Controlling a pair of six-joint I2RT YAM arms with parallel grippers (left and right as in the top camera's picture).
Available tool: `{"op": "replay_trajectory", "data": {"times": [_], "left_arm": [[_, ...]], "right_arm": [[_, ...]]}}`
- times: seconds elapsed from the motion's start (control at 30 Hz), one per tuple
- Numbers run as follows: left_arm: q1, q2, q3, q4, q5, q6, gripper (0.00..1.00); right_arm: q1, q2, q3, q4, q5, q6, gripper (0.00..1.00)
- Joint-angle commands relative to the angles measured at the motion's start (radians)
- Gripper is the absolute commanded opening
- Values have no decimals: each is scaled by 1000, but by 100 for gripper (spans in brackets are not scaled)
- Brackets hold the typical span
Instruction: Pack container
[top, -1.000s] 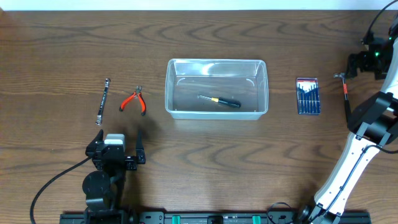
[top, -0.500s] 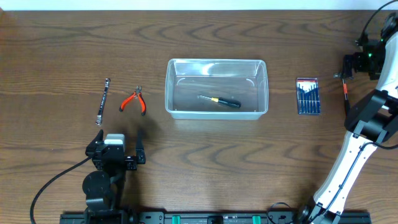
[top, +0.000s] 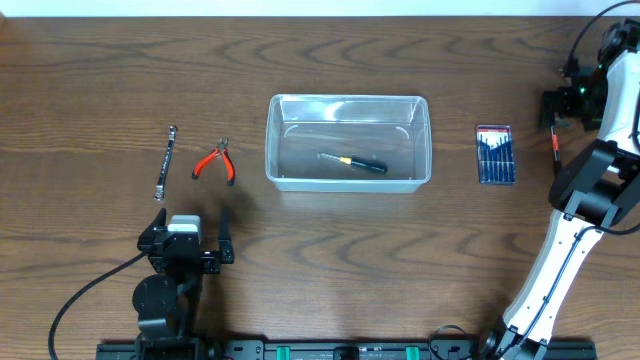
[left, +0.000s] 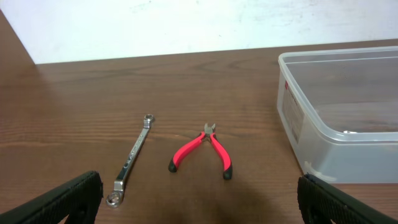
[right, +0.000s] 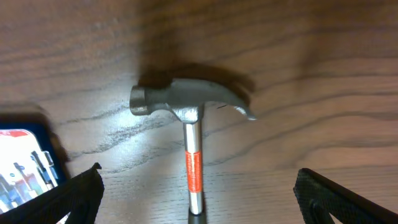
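Soft even light, container (left: 336, 146) glinting (faintly), sharp

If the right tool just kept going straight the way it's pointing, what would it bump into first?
Most likely the hammer: it lies on the table straight ahead of the right tool, centred between its open jaws. How far off it is, the picture does not show.

container (top: 348, 105) | clear rectangular tub | upright, lidless | table centre | screwdriver (top: 353, 163) inside

The table (top: 100, 80) is showing dark brown woodgrain. The container (top: 348, 183) is looking clear, the screwdriver (top: 352, 163) inside it yellow and black. The pliers (top: 214, 163) are showing red grips, the wrench (top: 165, 162) silver, the hammer (right: 191, 124) an orange band.
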Motion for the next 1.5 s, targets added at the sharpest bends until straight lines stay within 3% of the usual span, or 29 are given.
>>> {"op": "replay_trajectory", "data": {"times": [0.0,0.33,1.47], "left_arm": [[4,-6,-25,-8,-8,-2,98],[4,-6,-25,-8,-8,-2,98],[4,-6,-25,-8,-8,-2,98]], "right_arm": [[4,11,-41,6,4,13,99],[2,11,-133,46,4,13,99],[2,11,-135,74,7,-21,99]]}}
